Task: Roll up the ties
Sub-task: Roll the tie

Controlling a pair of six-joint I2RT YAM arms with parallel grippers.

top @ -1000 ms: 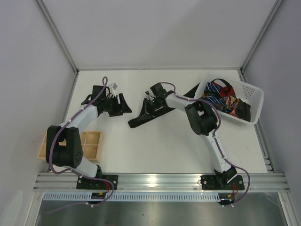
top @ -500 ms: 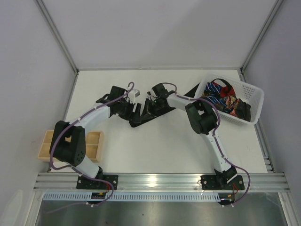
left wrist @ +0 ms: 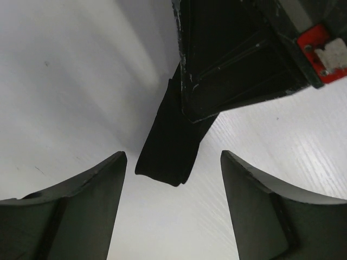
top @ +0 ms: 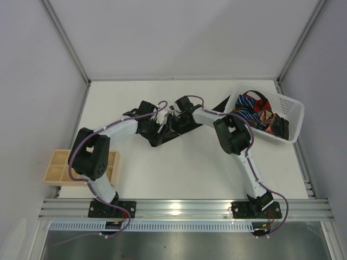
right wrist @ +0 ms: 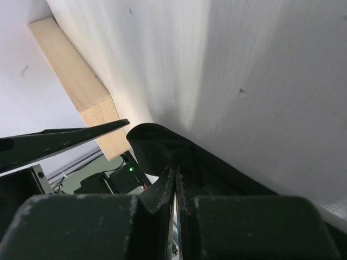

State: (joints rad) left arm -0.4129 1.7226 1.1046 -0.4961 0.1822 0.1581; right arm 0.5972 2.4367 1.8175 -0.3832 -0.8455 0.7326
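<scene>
One black tie [left wrist: 172, 122] is pinched by the right gripper [right wrist: 174, 181], with the left gripper [left wrist: 173, 157] wide open at its end.

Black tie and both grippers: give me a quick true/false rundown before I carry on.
1. The right gripper is shut on the black tie. True.
2. The left gripper is clamped on the tie's end. False: it is open, and the end lies loose ahead of it.
3. The white basket is empty. False: it holds several coloured ties.
4. The wooden tray sits at the left edge of the table. True.
</scene>
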